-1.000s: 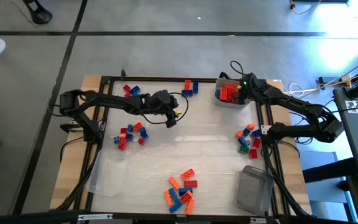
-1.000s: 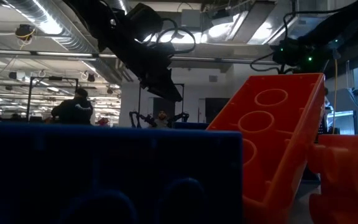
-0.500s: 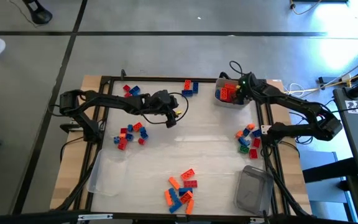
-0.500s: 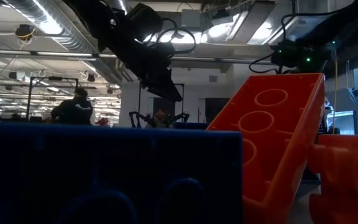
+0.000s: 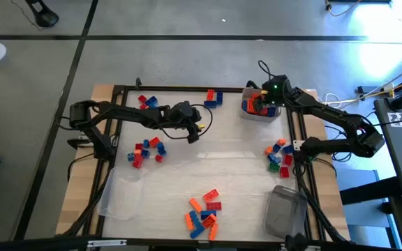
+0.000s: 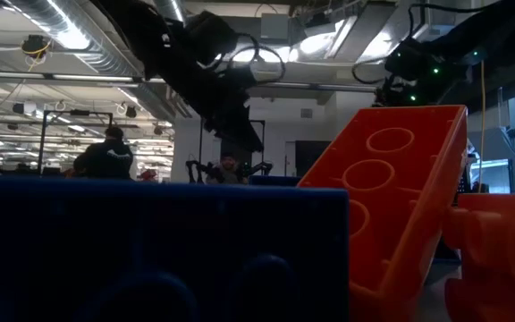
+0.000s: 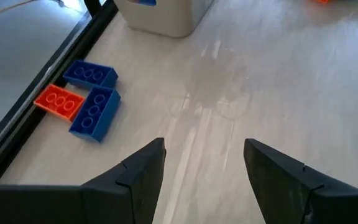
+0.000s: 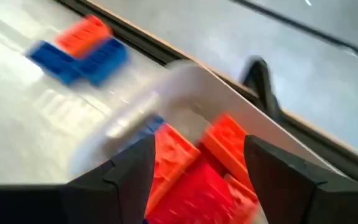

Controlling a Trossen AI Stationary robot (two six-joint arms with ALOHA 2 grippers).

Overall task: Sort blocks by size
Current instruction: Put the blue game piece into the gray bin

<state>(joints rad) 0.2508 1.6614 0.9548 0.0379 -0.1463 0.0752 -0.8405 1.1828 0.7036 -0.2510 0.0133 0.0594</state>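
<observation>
The blocks lie in loose heaps of red, orange and blue: far left [image 5: 147, 102], far middle [image 5: 213, 97], left [image 5: 147, 150], right [image 5: 279, 155] and near middle [image 5: 203, 209]. A light-grey tub [image 5: 246, 106] at the far right holds red and orange blocks [image 8: 191, 174]. My right gripper [image 5: 259, 104] [image 8: 197, 146] hangs open just above that tub, slanting down, with nothing between its fingers. My left gripper [image 5: 192, 134] [image 7: 204, 146] hovers open over bare table left of the middle. Beyond it lie two blue blocks and an orange one [image 7: 82, 102].
An empty clear tub [image 5: 123, 195] lies at the near left and a second one [image 5: 285, 213] at the near right. A black frame [image 5: 187, 88] runs round the table. In the low view a large blue block [image 6: 150, 250] and an orange block [image 6: 401, 197] fill the foreground.
My right gripper has risen a little above the far-right tub and swung slightly toward the table's far edge. My left arm has kept still.
</observation>
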